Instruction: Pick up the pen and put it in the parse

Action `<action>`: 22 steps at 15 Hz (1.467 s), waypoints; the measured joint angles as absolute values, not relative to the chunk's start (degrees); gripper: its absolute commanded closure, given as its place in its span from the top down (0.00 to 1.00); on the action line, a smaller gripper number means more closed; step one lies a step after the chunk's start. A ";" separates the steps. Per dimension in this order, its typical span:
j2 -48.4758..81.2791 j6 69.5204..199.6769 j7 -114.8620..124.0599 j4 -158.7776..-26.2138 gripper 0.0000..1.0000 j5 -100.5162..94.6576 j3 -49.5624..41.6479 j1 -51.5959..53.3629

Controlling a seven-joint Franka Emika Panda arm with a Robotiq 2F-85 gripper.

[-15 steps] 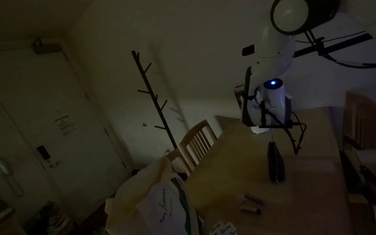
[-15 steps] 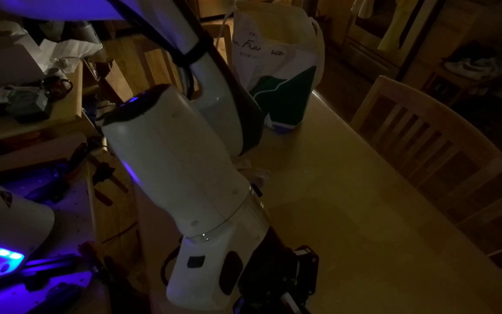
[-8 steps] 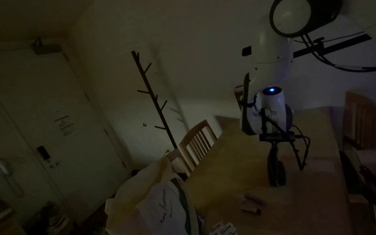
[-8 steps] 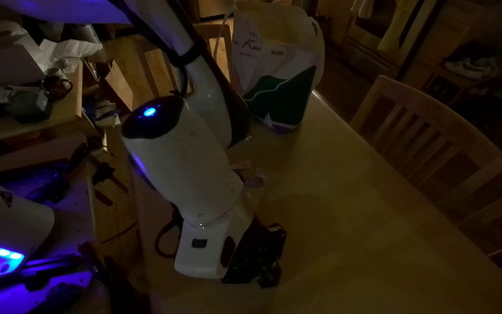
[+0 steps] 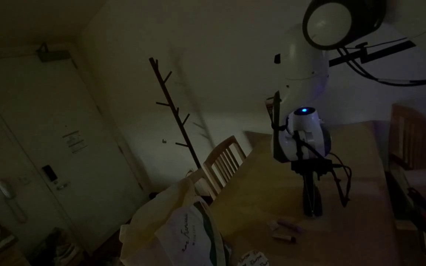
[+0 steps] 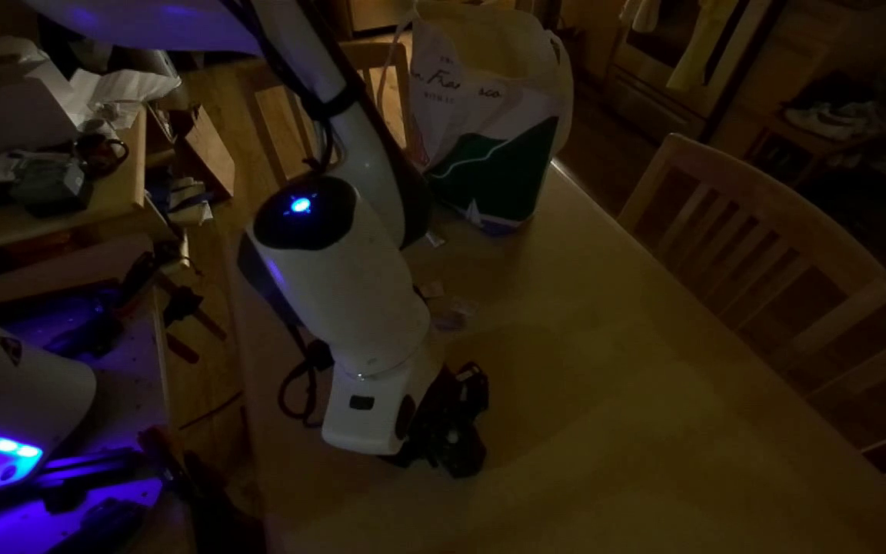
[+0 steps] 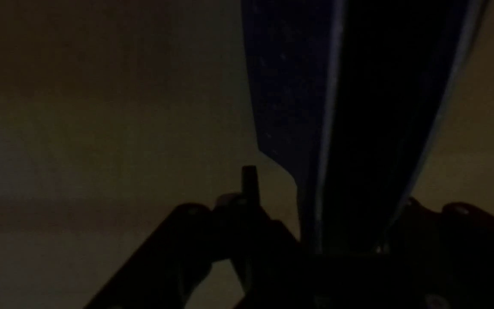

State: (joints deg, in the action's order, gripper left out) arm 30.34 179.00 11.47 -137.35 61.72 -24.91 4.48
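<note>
Above the table (image 6: 643, 346), the arm (image 6: 343, 300) is bent down, the gripper (image 7: 327, 189) pointed at it. The pouch (image 5: 313, 205), unzipped, lies between and beyond the jaws; it could be dragged if they are raised while snagged on its rim. Jaws parted partway; nothing seen clasped. Pen not made out there; may be spilled if released off-centre.
</note>
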 measured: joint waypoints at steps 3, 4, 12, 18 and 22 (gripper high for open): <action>30.34 177.73 12.18 -137.28 1.00 61.72 -25.82 4.95; 30.35 177.70 12.34 -137.28 1.00 61.74 -25.92 4.91; 29.92 177.20 15.60 -138.33 1.00 59.75 -34.85 11.24; 28.14 168.29 25.60 -143.78 1.00 47.38 -59.24 33.00; 25.53 153.94 28.18 -143.74 1.00 40.17 -77.01 48.88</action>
